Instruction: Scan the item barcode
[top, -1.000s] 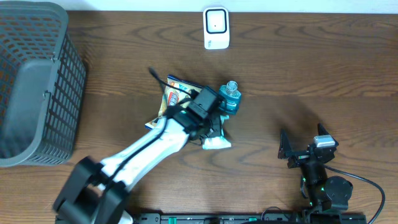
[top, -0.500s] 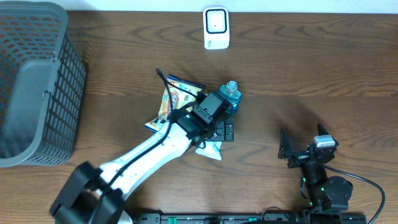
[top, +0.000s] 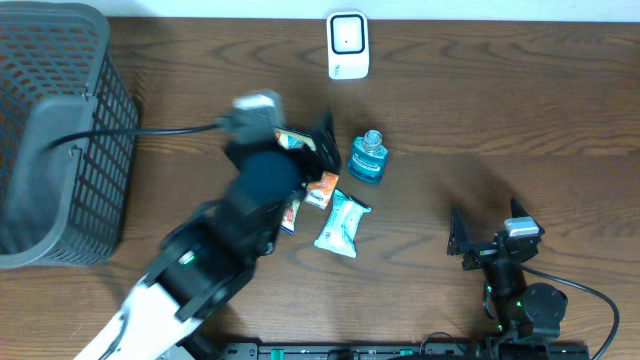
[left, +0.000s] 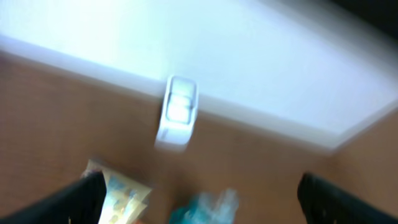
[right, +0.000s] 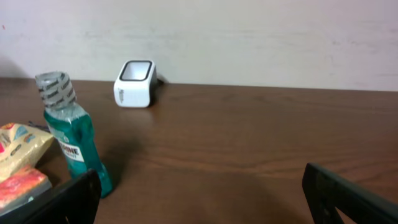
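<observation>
Mouthwash bottle (top: 367, 158), white-teal packet (top: 340, 222), snack bag (top: 292, 141): overhead, all on table, well short of scanner (top: 348, 45). Judging nothing scanned.
Left wrist: left gripper (left: 199, 193) wide, empty, facing scanner.
Right wrist: right gripper (right: 202, 196) wide, empty, far from scanner.
Left: pick, present barcode.

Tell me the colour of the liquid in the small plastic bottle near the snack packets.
Teal, in the small plastic bottle; clearest in the right wrist view.
</observation>
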